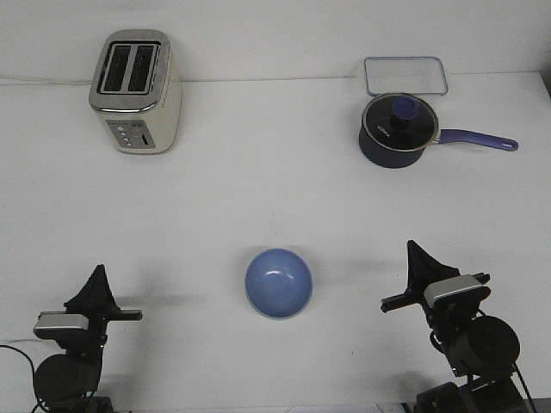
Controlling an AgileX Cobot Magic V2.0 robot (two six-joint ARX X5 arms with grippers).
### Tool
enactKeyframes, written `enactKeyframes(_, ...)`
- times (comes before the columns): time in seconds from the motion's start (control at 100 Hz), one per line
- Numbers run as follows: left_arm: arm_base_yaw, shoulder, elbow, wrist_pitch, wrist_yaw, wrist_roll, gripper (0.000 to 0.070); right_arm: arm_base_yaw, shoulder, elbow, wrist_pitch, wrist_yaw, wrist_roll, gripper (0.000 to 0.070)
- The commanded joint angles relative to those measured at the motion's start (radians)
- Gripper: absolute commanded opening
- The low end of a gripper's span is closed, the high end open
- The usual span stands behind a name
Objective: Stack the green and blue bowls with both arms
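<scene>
The periwinkle blue bowl [278, 282] stands upright on the white table [258, 198], near the front centre. A green bowl does not show as a separate thing anywhere in the front view. My left gripper [98, 274] is low at the front left, well to the left of the bowl. Its fingers read as one dark point with no gap, and it holds nothing. My right gripper [416, 252] is at the front right, to the right of the bowl. It also looks shut and empty.
A cream and silver toaster [136, 90] stands at the back left. A dark navy saucepan [396, 129] with a glass lid and a purple handle is at the back right. A clear rectangular tray [405, 76] lies behind it.
</scene>
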Motion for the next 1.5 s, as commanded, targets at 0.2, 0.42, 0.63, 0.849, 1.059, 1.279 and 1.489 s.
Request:
enactKeyframes(0.2,0.004,-0.001,-0.02,-0.045,0.002,-0.02,0.0013,0.004,0.001,0.003,0.014,0.003,-0.005,0.0001)
enactKeyframes(0.42,0.005,0.002,-0.019,-0.046,0.002,-0.019,0.0014,0.004,0.002,0.003,0.014,0.003,-0.005,0.0001)
enactKeyframes(0.63,0.005,0.002,-0.019,-0.046,0.002,-0.019,0.0014,0.004,0.002,0.003,0.014,0.003,-0.005,0.0001)
enactKeyframes(0.849,0.005,0.002,-0.019,-0.046,0.002,-0.02,0.0014,0.004,0.002,0.003,0.014,0.003,-0.005,0.0001)
enactKeyframes(1.059,0.005,0.002,-0.019,-0.046,0.002,-0.019,0.0014,-0.016,-0.018,0.001,0.008,0.015,-0.105,0.0001)
enactKeyframes(1.279,0.005,0.002,-0.019,-0.046,0.002,-0.02,0.0014,-0.205,-0.215,-0.188,0.017,-0.004,-0.231,0.0001)
enactKeyframes(1.489,0.005,0.002,-0.019,-0.046,0.002,-0.02,0.0014,-0.264,-0.324,-0.408,0.137,-0.012,-0.296,0.0001)
